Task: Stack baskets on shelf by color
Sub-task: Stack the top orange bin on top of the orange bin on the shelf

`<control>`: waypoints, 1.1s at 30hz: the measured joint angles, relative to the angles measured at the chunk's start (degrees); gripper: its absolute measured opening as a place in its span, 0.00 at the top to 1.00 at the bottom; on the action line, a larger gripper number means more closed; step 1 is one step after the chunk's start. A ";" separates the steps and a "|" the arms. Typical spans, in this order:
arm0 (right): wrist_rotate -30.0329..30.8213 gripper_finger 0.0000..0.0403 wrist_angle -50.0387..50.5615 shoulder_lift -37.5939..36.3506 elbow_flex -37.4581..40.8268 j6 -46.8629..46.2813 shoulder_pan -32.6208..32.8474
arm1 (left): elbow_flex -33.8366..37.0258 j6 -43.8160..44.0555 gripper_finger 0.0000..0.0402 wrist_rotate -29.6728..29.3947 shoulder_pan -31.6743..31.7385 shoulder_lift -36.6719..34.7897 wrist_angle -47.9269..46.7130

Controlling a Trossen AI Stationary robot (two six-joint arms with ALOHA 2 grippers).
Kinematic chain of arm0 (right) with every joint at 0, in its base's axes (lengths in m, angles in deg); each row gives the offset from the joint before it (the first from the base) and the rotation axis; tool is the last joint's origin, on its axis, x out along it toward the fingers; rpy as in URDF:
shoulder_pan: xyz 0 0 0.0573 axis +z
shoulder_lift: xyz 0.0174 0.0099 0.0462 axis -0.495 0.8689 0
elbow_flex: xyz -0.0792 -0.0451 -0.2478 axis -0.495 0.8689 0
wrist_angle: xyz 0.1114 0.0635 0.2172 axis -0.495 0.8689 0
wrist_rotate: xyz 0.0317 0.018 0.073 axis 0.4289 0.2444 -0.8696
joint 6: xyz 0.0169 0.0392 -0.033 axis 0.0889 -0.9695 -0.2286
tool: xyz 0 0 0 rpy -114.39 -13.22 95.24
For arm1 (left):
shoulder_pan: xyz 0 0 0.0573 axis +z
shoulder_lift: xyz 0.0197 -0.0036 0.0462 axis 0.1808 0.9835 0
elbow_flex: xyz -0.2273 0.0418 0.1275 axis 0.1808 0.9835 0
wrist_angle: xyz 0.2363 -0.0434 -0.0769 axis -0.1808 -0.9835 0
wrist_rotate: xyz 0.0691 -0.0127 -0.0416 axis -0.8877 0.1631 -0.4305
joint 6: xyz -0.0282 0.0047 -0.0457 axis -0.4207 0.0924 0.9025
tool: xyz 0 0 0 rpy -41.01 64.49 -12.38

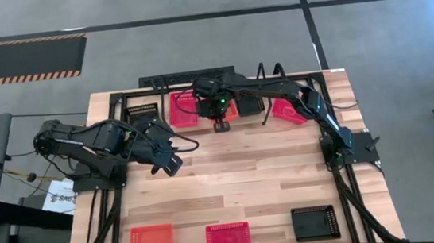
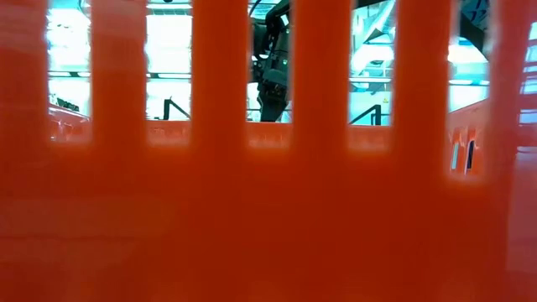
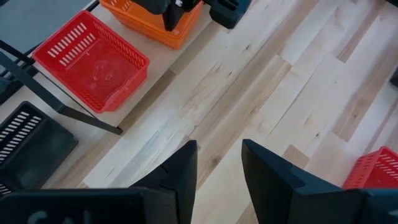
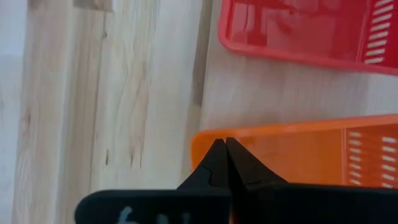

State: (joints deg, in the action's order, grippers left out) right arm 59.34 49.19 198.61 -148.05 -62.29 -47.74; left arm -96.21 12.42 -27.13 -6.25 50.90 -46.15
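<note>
The shelf (image 1: 131,98) stands along the table's far edge. On its board sit a black basket (image 1: 143,113), a red basket (image 1: 184,109) and an orange basket (image 1: 230,109); another red basket (image 1: 288,111) lies tilted at the shelf's right end. My right gripper (image 1: 221,123) is shut at the orange basket's near rim. My left gripper (image 3: 217,168) hangs open over bare table in front of the shelf's left part, with nothing between its fingers. My right gripper has the orange basket's near wall by its rim, close to a corner (image 4: 205,138), between its two shut fingers (image 4: 214,163). The fingers slant down from above and hide the contact itself. Whether the basket is lifted off the shelf board, I cannot tell.
Along the table's near edge lie an orange basket (image 1: 150,241), a red one (image 1: 228,240) and a black one (image 1: 314,222). A slotted orange-red basket wall (image 2: 268,210) fills the low view. Bare wood lies between the shelf and these baskets.
</note>
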 joint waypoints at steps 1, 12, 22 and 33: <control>0.01 1.00 0.23 0.00 0.00 0.06 -0.04 | 0.00 0.00 0.72 0.00 -0.02 0.00 0.00; 0.06 1.00 -0.97 0.02 0.76 1.66 -0.21 | 0.00 0.00 0.72 0.00 -0.02 0.00 0.02; -0.02 1.00 -4.21 0.02 0.76 1.18 0.52 | 0.00 -0.17 0.72 0.00 -0.02 0.00 0.02; 5.67 1.00 -2.38 0.02 0.74 -2.72 -0.61 | 0.01 -0.17 0.72 0.00 -0.02 0.00 0.02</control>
State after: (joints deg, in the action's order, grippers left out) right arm 65.02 46.81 198.63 -147.31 -65.01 -48.35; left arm -96.20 12.25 -27.13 -6.27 50.90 -46.13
